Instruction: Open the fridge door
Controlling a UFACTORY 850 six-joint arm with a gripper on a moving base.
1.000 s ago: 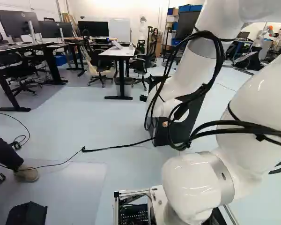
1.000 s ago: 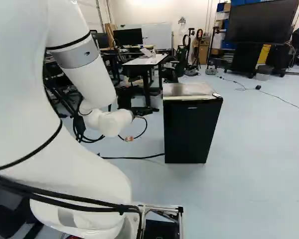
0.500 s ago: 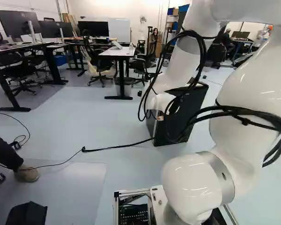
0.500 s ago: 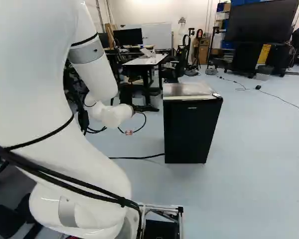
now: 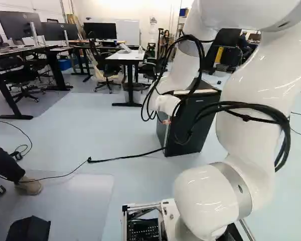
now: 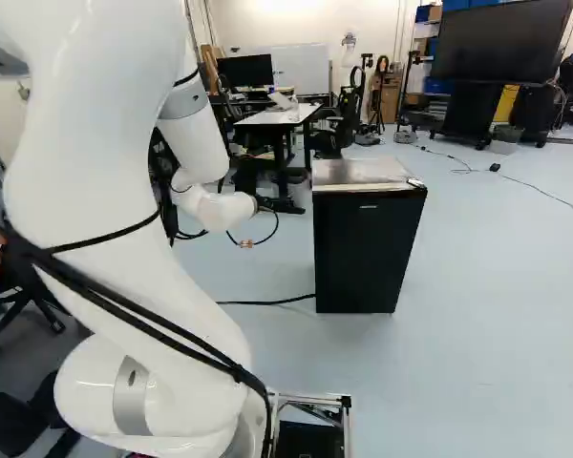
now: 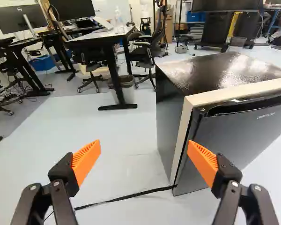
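Beyond the white wrist, in the right base view, the gripper (image 6: 279, 204) shows as a small dark shape left of the black fridge (image 6: 363, 250). The wrist view has the gripper (image 7: 144, 148) open and empty, its orange-padded fingers wide apart. Ahead of it stands the fridge (image 7: 166, 117), upright, with a pale strip along the front edge of its top. Its door (image 7: 243, 140) is shut, with a dark handle recess (image 7: 253, 105) along the upper edge. One finger overlaps the door's near side edge in this view; contact cannot be told. Arm and cables partly cover the fridge in the left base view.
A black cable (image 5: 115, 158) runs across the floor to the fridge's foot. Behind are a white-topped table (image 6: 279, 116), office chairs and a large screen (image 6: 501, 40) on a stand. At the left of the left base view, a person's shoe (image 5: 29, 186) rests on the floor.
The arm has swung and shifted, uncovering more of the fridge in the left base view. In the right base view its wrist has moved slightly toward the fridge. Base and fridge have not moved.
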